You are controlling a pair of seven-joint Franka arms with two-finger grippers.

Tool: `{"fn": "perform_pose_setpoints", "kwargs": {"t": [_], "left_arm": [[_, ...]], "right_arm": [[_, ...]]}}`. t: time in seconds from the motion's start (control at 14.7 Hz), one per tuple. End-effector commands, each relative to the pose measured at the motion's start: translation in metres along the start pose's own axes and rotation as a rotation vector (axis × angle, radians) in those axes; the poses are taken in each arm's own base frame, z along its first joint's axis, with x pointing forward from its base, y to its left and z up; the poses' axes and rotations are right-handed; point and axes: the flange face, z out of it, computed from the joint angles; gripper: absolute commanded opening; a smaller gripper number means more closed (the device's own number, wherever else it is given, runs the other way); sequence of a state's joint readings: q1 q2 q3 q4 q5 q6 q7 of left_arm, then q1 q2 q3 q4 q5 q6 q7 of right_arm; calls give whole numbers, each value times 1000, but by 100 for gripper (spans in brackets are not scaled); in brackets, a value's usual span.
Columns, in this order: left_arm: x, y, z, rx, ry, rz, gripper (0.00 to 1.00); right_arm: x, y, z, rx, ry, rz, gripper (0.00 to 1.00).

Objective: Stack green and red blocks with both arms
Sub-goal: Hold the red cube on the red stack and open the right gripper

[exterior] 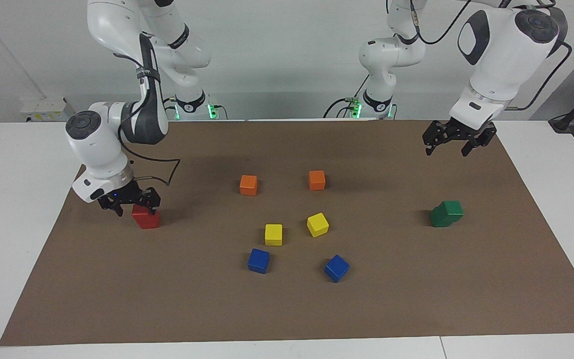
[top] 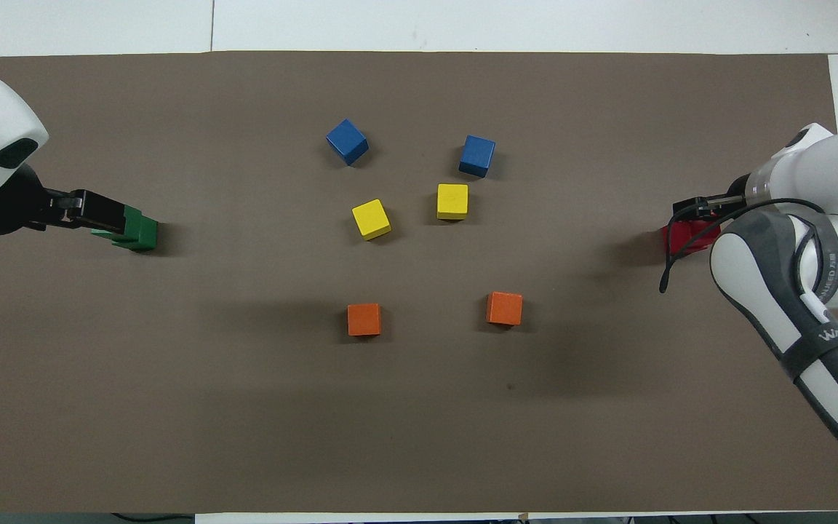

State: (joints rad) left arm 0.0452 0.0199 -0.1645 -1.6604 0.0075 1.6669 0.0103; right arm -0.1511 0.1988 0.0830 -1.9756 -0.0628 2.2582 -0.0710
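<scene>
Arms first, both mine: the right one bends low at its end of the surface (exterior: 287,309), the left one is raised high at the other end. Brown matting covers nearly all of that surface, and every cube sits on it. My right pincer (exterior: 129,201) hangs just above the red stack (exterior: 146,217), spread wide and pinching nothing; from the facing view I see red faces one above the other, so I judge the two red blocks are already stacked, though the upper one is partly hidden by my fingers. My left pincer (exterior: 458,140) is up in the air, also spread and empty, well above the green stack (exterior: 446,213), which stands at the left arm's end with its top cube twisted a little off the lower one. Both stacks look done to me; what is left, I judge, is only pulling the right pincer away. Between the stacks lie two orange cubes (exterior: 248,185) nearest the robots, two yellow cubes (exterior: 273,234) farther off, and two blue cubes (exterior: 258,261) farthest, all untouched.
</scene>
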Motion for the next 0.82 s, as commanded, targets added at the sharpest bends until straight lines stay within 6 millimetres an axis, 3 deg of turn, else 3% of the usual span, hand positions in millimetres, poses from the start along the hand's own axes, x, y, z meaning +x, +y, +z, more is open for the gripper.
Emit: {"fn": "perform_pose_setpoints", "kwargs": {"t": [0.0,0.27,0.61,0.75], "left_arm": [[-3,2,-3,-15,6,-8,100],[-3,2,-3,-15,6,-8,100],[-3,2,-3,-15,6,-8,100],[-3,1,-3,-15,4,-8,100]], "right_arm": [[15,-2,-29,1,21,8,100],[17,-7,-88,0,36,7,100],[-17,-23,-184,-18,32,-10,100],[-29,-23,-207,-19,7,-7,100]]}}
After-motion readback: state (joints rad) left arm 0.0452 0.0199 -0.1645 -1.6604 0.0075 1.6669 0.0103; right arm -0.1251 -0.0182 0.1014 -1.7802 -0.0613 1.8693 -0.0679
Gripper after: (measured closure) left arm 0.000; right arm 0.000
